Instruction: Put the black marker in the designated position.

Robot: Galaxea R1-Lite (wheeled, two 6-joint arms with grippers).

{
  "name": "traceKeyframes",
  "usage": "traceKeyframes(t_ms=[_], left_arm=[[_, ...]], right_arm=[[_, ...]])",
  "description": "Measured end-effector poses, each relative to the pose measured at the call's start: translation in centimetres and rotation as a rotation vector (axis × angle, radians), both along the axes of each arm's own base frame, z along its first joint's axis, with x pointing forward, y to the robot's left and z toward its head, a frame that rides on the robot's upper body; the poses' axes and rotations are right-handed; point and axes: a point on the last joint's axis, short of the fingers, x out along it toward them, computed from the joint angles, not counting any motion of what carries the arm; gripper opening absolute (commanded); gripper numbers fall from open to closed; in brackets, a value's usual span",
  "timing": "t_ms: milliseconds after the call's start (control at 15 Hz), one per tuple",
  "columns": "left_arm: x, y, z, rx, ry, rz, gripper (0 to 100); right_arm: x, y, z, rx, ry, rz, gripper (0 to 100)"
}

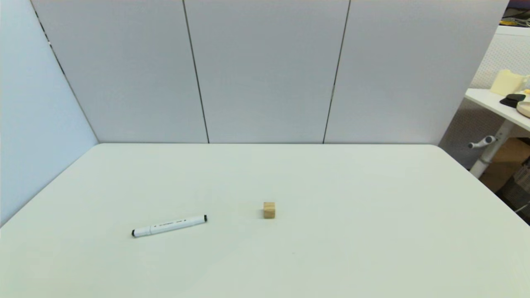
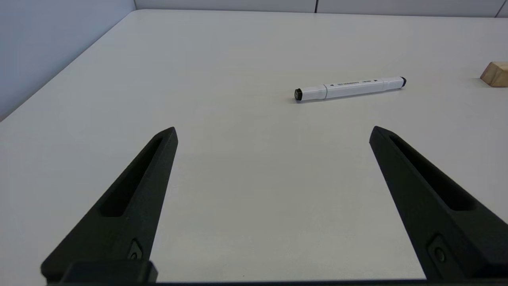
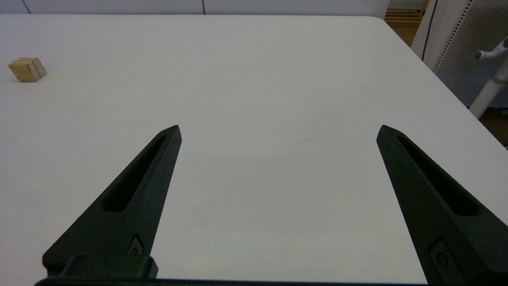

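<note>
black marker (image 1: 169, 226): slim white barrel, black tips, small dark print, flat on white table (image 1: 372, 248), front-left, well apart from tan wooden cube (image 1: 269, 210) | left gripper (image 2: 274, 131): spread wide, empty, above tabletop short of marker | right gripper (image 3: 279, 129): spread wide, empty, over bare tabletop | broad bare surface all around, edges far off

white-barrelled black marker (image 1: 169, 226) with black tips; tan cube (image 1: 269, 210); white table (image 1: 372, 248)

Black marker (image 1: 169, 226) lying on the table (image 1: 372, 256) toward its left front, wooden cube (image 1: 269, 210) sitting right of it, apart, near the middle
</note>
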Motion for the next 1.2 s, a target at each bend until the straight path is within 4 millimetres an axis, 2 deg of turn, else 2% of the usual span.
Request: traceKeyframes(t_ms=[1200], left_arm=[[0.0, 0.0, 0.0, -0.01, 0.0, 0.0, 100]], right_arm=[[0.0, 0.0, 0.0, 0.004, 0.0, -0.001, 100]])
